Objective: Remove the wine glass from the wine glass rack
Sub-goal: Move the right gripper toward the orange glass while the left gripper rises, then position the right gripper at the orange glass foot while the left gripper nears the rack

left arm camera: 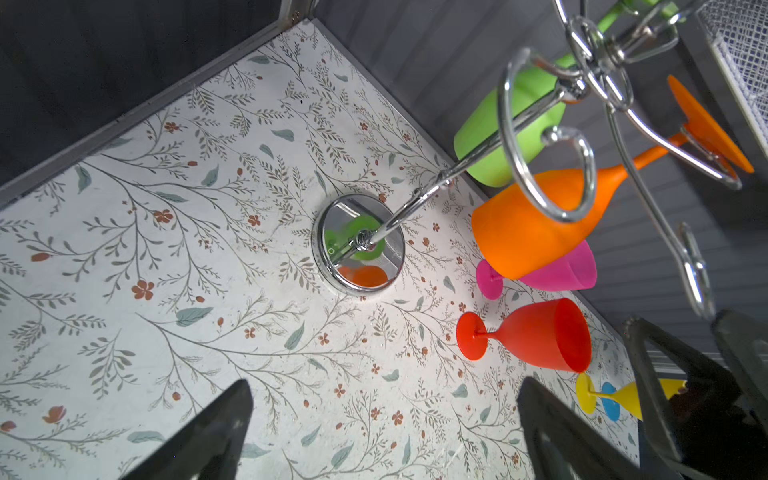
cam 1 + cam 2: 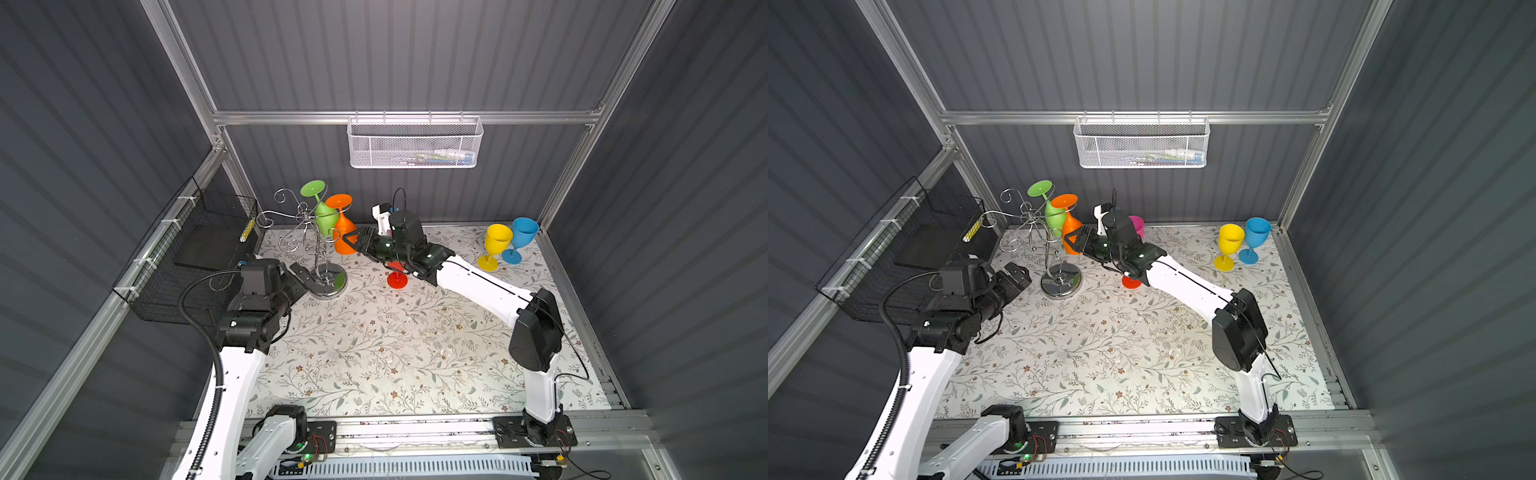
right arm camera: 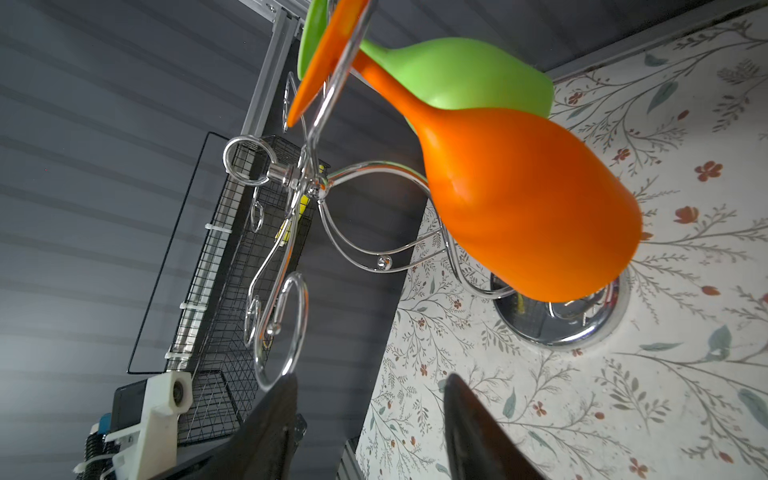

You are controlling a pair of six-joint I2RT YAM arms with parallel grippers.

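Observation:
The chrome wine glass rack [image 2: 308, 226] stands at the back left on its round mirror base [image 2: 328, 283]. An orange wine glass [image 2: 344, 235] and a green wine glass [image 2: 325, 216] hang upside down from its arms, side by side. My right gripper [image 2: 348, 242] is level with the orange bowl, at its right side. In the right wrist view the orange wine glass [image 3: 528, 199] lies ahead of the right gripper [image 3: 370, 378], which is open with nothing between its fingers. My left gripper [image 2: 302, 275] is wide open and empty just left of the rack base [image 1: 359, 245].
A red glass [image 2: 397, 279] stands under my right forearm, with a pink glass [image 2: 1137, 226] behind it. Yellow [image 2: 494, 245] and blue [image 2: 521, 239] glasses stand at the back right. A black wire basket [image 2: 199, 257] hangs on the left wall and a white mesh basket [image 2: 413, 143] on the back wall.

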